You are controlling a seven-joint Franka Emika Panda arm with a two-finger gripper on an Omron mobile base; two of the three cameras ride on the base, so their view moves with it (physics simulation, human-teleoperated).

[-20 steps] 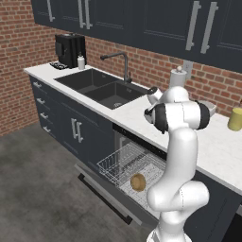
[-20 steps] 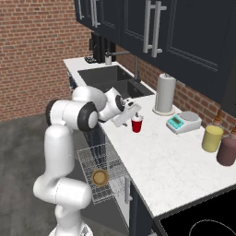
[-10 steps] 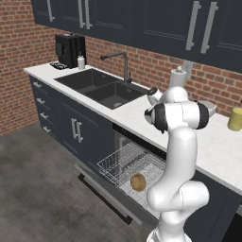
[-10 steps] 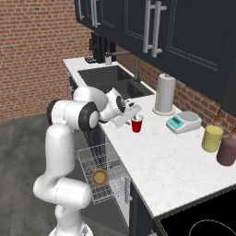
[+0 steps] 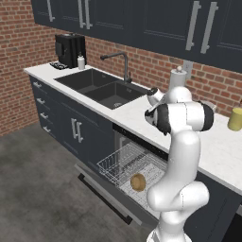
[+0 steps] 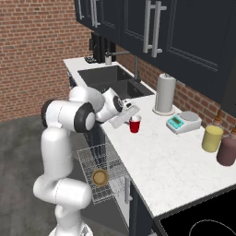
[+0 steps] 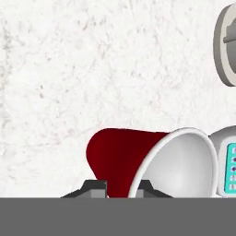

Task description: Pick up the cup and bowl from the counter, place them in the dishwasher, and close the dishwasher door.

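gripper [image 7: 118, 188]: jaws closed on the cup's rim wall
cup [image 7: 138, 161]: red, between the fingertips, on the counter [image 7: 92, 69]
bowl [image 6: 100, 177]: well below gripper, in dishwasher rack

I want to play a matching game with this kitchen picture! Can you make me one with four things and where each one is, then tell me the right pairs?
Things:
1. red cup
2. wooden bowl
3. paper towel roll
4. yellow canister

Places:
A. in the dishwasher's wire rack
B. on the counter next to the dark maroon canister
C. at the gripper, on the counter
D. standing by the brick wall, beside the kitchen scale

Right pairs: 1-C, 2-A, 3-D, 4-B
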